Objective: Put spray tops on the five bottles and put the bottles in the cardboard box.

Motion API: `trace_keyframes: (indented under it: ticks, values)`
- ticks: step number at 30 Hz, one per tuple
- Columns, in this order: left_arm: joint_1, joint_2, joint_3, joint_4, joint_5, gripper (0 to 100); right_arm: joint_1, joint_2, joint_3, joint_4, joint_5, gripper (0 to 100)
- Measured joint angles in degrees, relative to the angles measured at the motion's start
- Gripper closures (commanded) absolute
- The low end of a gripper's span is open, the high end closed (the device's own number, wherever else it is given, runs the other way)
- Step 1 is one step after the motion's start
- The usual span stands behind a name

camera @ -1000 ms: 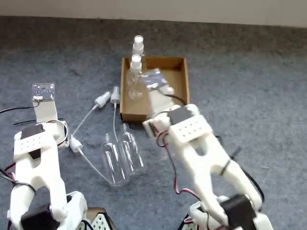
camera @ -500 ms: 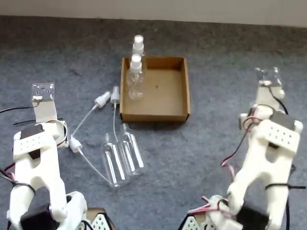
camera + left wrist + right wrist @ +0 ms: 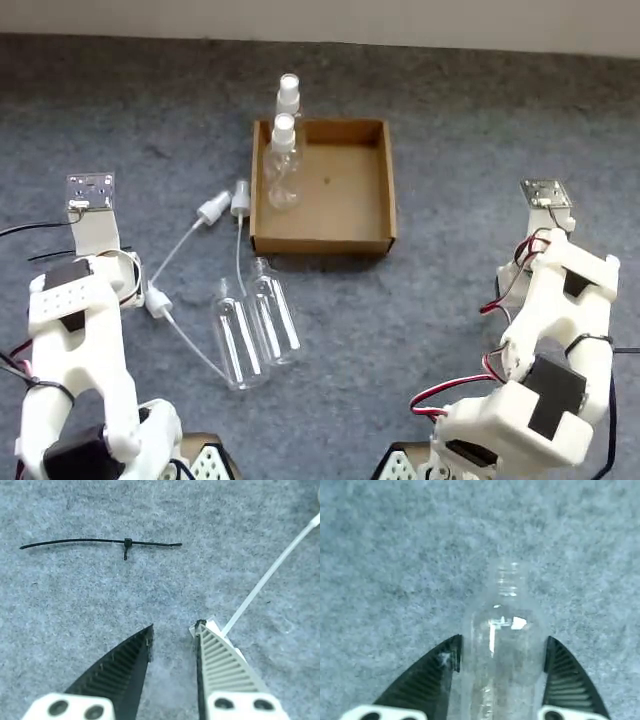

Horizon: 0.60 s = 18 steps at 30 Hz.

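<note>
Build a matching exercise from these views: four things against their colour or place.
1. single bottle
2. cable tie
3. lying bottles
4. loose spray tops

A. white, with long tubes, on the carpet
B. between the right gripper jaws
C. black, on the carpet
D. side by side, capless, on the arms' side of the cardboard box

Pairs: 1-B, 2-C, 3-D, 4-A.
</note>
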Motion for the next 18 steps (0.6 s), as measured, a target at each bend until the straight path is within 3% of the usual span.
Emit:
trace_keyframes:
  ticks: [7,13,18]
  values:
    - [0.0,0.0,0.0,0.0,0.0,86,-1.85,0.35,-4.66,0.09,-2.37,76.2]
    - [0.0,0.0,0.0,0.0,0.0,86,-5.01,4.48,-13.27,7.12,-2.9,76.2]
    - [0.0,0.0,0.0,0.0,0.0,86,-3.52,11.43,-21.63,10.99,-2.9,76.2]
